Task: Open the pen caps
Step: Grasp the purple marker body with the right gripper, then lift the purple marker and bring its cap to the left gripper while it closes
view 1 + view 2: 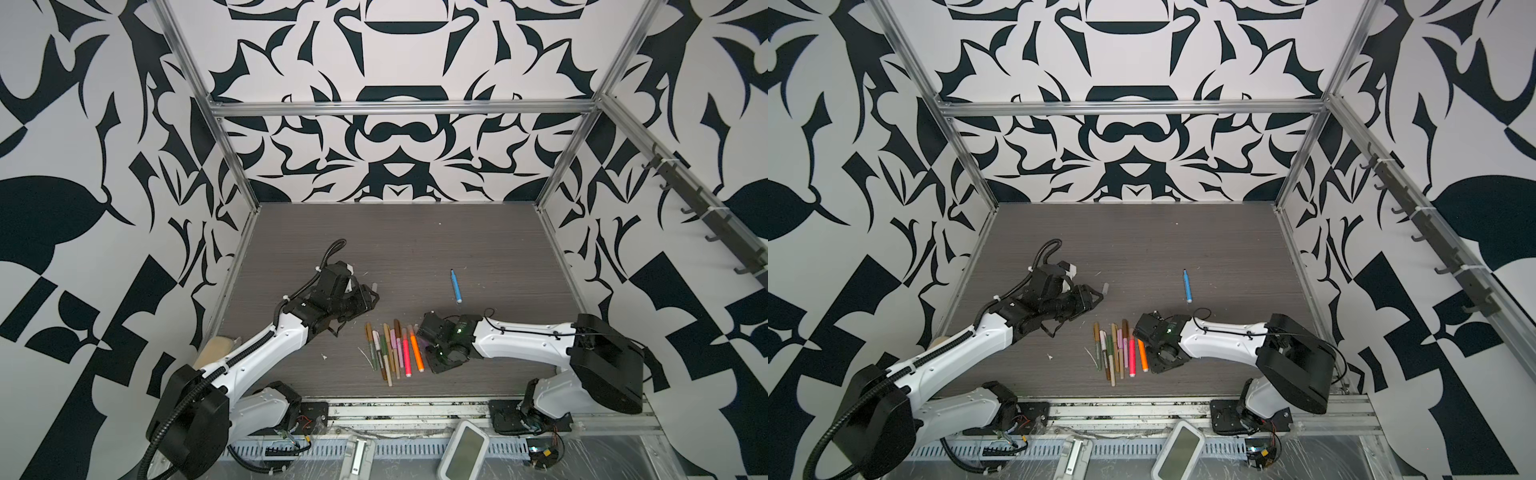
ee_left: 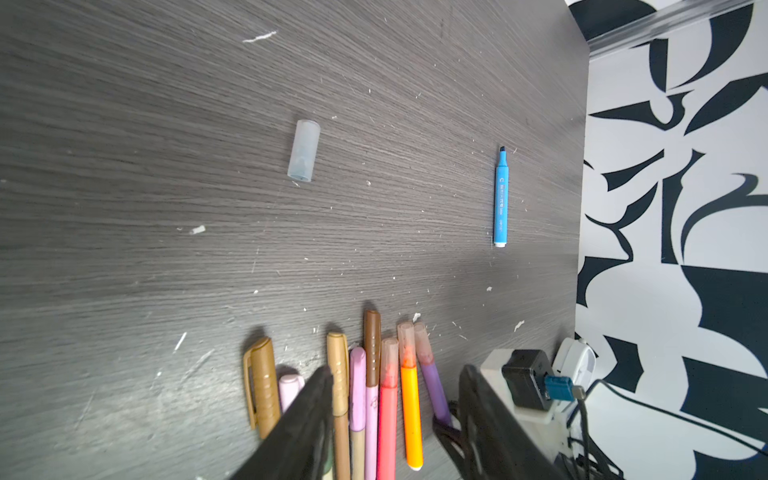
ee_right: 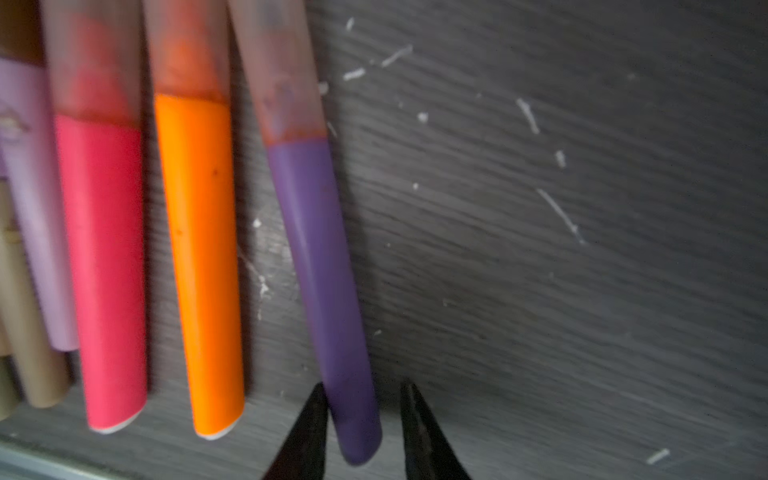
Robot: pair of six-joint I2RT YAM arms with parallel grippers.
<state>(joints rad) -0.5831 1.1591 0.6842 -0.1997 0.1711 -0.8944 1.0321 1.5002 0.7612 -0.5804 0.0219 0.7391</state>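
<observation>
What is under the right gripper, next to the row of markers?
A purple marker, frosted cap on, lies on the table, its tail end between the open jaws of the right gripper. In both top views the gripper's body covers nearly all of it.

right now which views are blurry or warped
Right wrist view: soft and dim throughout, purple pen and right claw smeared. Left wrist view: sharp at the cap and blue pen, left claw out of focus up close. Both top views: evenly lit, wide-angle, the pen row small and slightly soft.
</observation>
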